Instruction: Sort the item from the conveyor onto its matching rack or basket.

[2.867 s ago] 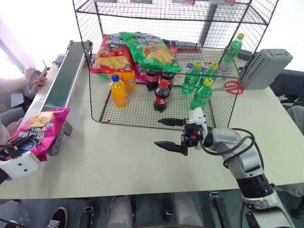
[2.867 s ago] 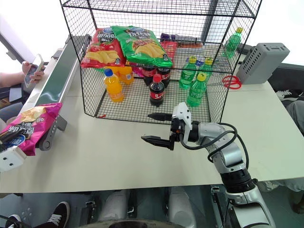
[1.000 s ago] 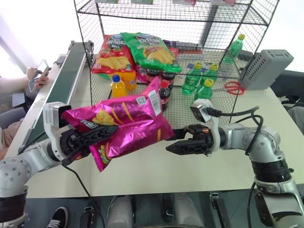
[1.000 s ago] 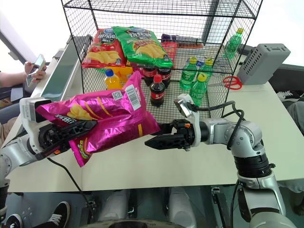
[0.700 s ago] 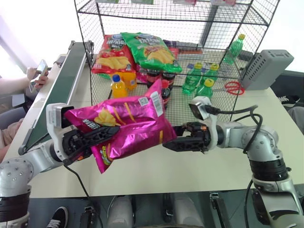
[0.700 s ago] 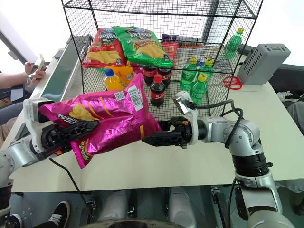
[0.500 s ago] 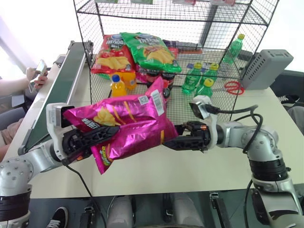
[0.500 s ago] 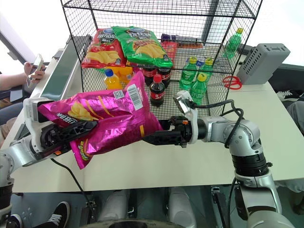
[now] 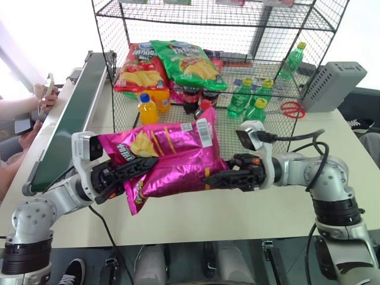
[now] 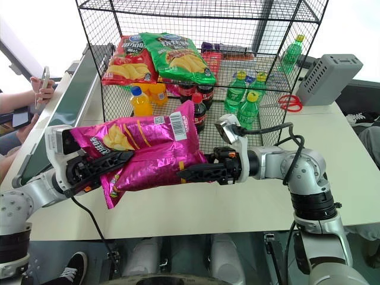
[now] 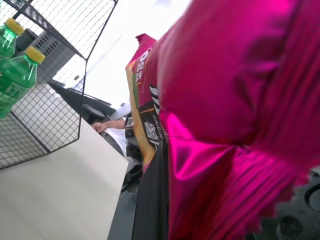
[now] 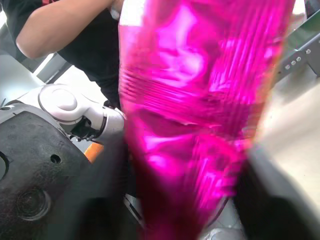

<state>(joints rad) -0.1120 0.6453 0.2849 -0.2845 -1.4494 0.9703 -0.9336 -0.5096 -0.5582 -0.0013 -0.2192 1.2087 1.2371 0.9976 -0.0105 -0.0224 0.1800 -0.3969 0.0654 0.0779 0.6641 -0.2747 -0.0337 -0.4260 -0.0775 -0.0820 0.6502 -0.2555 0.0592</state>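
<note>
Towering across the top of the frame is the rack (image 9: 178, 127), its wire shelf already holding a red bag (image 9: 138, 68), a green bag (image 9: 187, 62) and a crowd of bottles (image 9: 249, 98); running down the left edge is the conveyor (image 9: 68, 127), belt bare, with a person's hand (image 9: 44, 95) and phone beside it at far left; below all that lies the pale table (image 9: 178, 217).

Now the action, centre frame: the bag (image 9: 175, 157) hangs in the air above the table, just in front of the rack's lower shelf; its long axis runs nearly level, left to right, barcode corner tipped up toward the rack.

Left gripper (image 9: 122, 175) has it; fingers pressed together on the bag's left end, pinching the crinkled foil. Right gripper (image 9: 222, 178) points in from the right, level, its fingers at the bag's right edge; they look to be closing on that seam, but a firm pinch I cannot call from here. In the right wrist view the foil (image 12: 200, 100) sits right between the black fingers, very close.

So the bag lies directly between the two grippers, one at each end, the right one no nearer the rack than the left; looks like a hand-over in progress. My read: the shelf sits up and behind the bag, so whichever arm carries on must lift it up and away toward the chip bags.
</note>
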